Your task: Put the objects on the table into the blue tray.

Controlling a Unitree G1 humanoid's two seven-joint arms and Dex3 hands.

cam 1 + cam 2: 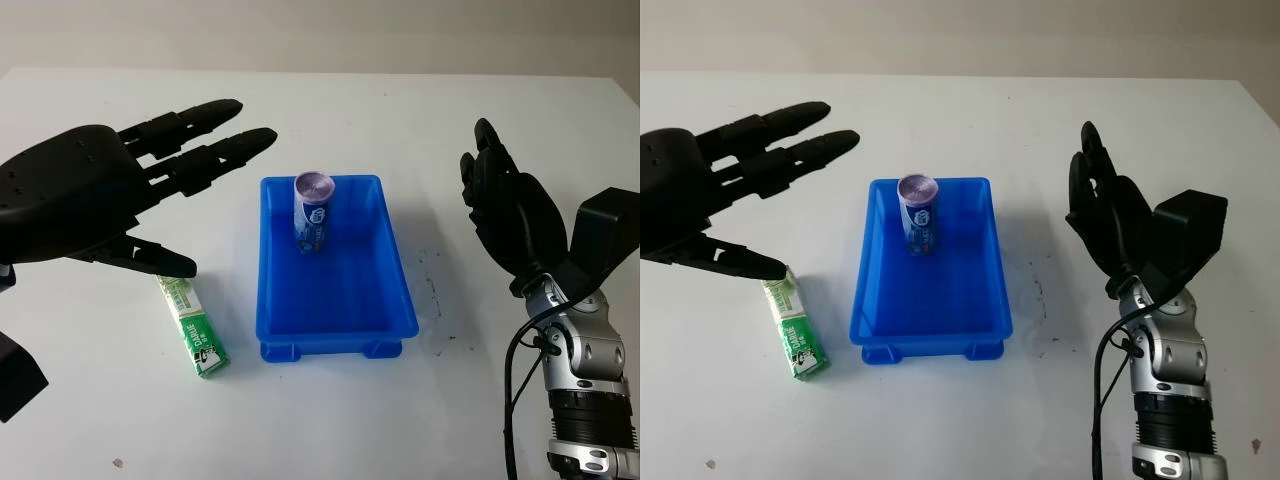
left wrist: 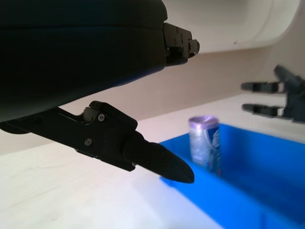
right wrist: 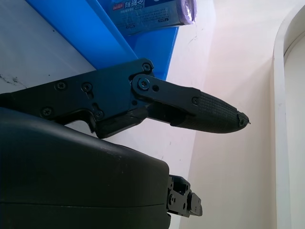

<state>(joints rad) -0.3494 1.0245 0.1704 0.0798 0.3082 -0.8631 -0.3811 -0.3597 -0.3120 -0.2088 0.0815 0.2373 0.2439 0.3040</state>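
Green carton (image 1: 194, 325) lies flat on the white table (image 1: 420, 110), lower left of frame, just beside the blue tray's (image 1: 270, 260) left wall, long axis roughly parallel to it. 1 object left outside the tray, by the look of it.

Left hand (image 1: 120, 205) hovers at upper left, above and just behind the carton's far end, fingers stretched wide toward the tray, holding nothing. Thumb (image 1: 150, 258) sits over the carton's top end; contact can't be confirmed.

Risks from here:
- Carton is low and flat, so the fingers probably have to get under or pinch its narrow sides. A shallow approach likely just shoves it along the table or into the tray wall.
- It's close to the tray. A wide hand coming down could catch the rim and shift or tip the tray.
- A careless carry-over could knock the can (image 1: 312, 212).

Tray contents: 1 purple-topped can, standing upright at the far end, rest of the floor bare. Plenty of room near the front for the carton.

Right hand (image 1: 1110, 215) is at the right of frame, well apart from the tray, open, holding nothing, parked.
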